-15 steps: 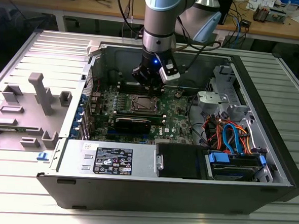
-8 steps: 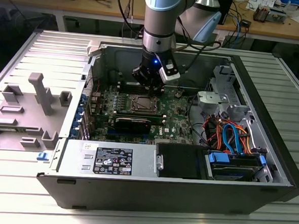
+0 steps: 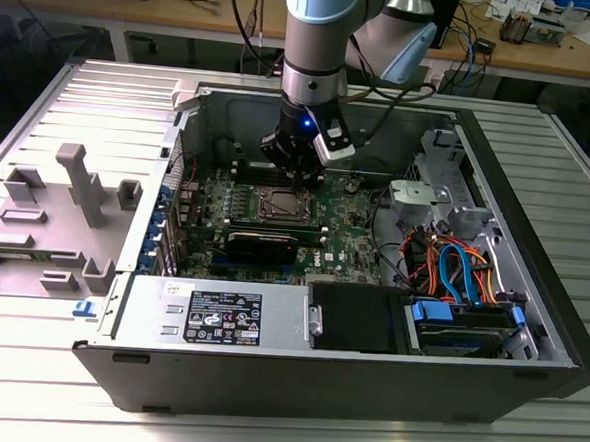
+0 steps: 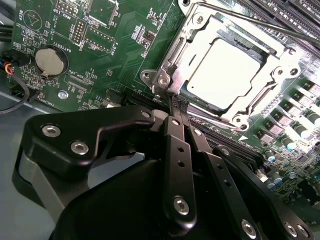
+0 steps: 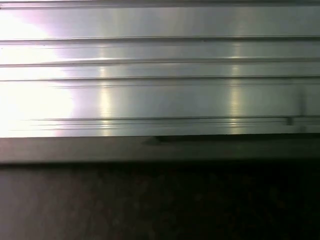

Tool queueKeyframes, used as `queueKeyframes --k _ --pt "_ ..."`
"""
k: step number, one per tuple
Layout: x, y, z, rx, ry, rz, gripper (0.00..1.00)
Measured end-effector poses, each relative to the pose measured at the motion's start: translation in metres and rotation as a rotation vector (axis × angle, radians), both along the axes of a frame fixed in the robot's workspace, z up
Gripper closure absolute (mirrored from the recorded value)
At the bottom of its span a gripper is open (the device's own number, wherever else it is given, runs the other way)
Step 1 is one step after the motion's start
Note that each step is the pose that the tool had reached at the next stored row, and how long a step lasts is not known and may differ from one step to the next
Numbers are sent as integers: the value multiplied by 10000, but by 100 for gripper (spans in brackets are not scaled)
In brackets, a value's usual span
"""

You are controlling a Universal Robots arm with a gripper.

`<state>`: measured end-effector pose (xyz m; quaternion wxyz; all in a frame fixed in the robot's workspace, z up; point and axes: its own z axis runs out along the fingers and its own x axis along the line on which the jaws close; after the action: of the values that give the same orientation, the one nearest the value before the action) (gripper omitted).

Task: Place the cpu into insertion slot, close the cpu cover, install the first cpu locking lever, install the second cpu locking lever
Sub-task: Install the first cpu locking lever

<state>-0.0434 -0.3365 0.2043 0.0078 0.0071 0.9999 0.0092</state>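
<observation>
Gripper (image 4: 179, 102) fingers pressed together, tips at 7 o'clock corner of cpu cover (image 4: 192, 47); cpu (image 4: 225, 70) seated beneath; locking levers hard to make out.

The cpu (image 4: 231, 75) has a pale, dull silver-grey top, framed by the bright silver cpu cover (image 4: 280, 75). Around them the motherboard (image 4: 125, 35) is deep green, dotted with white print and small silver solder points, and carries a round silver coin battery (image 4: 51, 61). The end effector (image 4: 180, 107) is matte black with silver screw heads. In the exterior view the computer case (image 3: 112, 100) is dark grey, the power supply (image 3: 219, 312) silver with a black-and-white label, and the cables (image 3: 458, 266) orange and blue. The table (image 3: 24, 395) is ribbed silver aluminium.
</observation>
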Motion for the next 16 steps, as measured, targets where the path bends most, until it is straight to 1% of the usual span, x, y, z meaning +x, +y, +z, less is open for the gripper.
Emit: queueKeyframes --k 2,5,6,10,16 --pt "0 0 7 -2 -2 -1 89" --pt "0 0 54 -1 -1 0 89" --pt "0 0 59 1 -2 0 89" --pt "0 0 50 -3 -1 1 89" --pt "0 -12 8 -8 2 -1 89"
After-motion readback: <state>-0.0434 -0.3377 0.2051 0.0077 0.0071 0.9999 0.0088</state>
